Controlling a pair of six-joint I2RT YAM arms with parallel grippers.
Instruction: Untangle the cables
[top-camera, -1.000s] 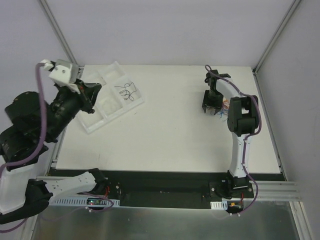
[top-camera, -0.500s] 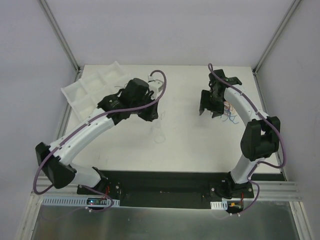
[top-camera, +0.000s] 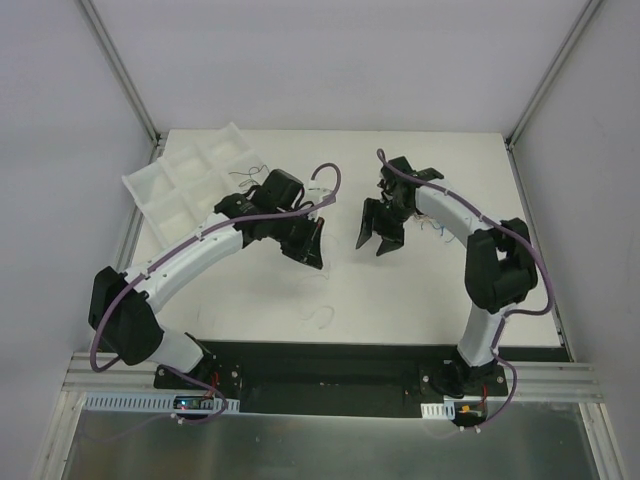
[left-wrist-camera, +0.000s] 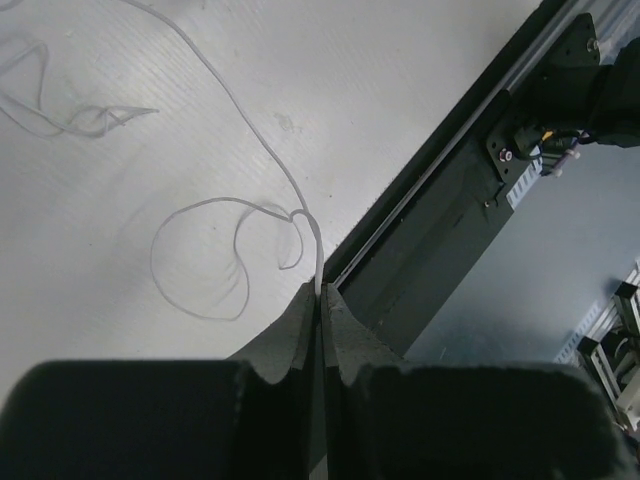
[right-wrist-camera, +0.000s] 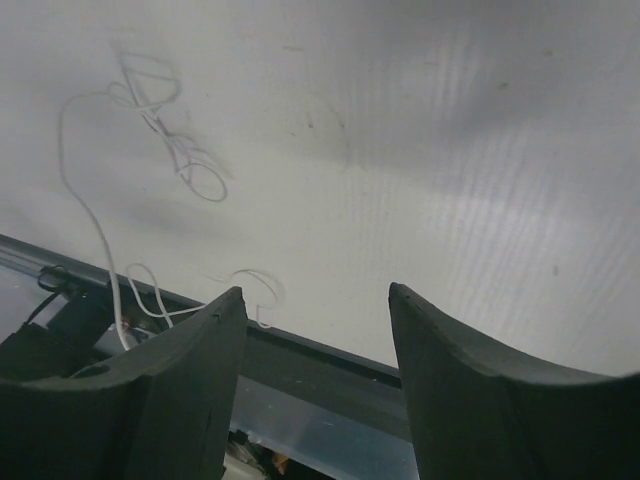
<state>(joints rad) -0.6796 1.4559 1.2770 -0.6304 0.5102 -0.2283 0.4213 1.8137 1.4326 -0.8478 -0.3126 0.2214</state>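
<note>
The left hand (left-wrist-camera: 320, 292) was pressed together on a pale cable (left-wrist-camera: 318, 258), pinching it right at the fingertips. From the pinch the strand dropped to the counter (top-camera: 420, 300), curled into an open loop close to the near edge, and ran on toward a second small snarl. It looked hair-thin and whitish. The right hand (right-wrist-camera: 315, 295) hung spread, gripping nothing, over the counter's middle near the left hand. More looped cables (right-wrist-camera: 160, 120) lay on the counter below it. A white tray (top-camera: 165, 190) sat at the far left corner.
</note>
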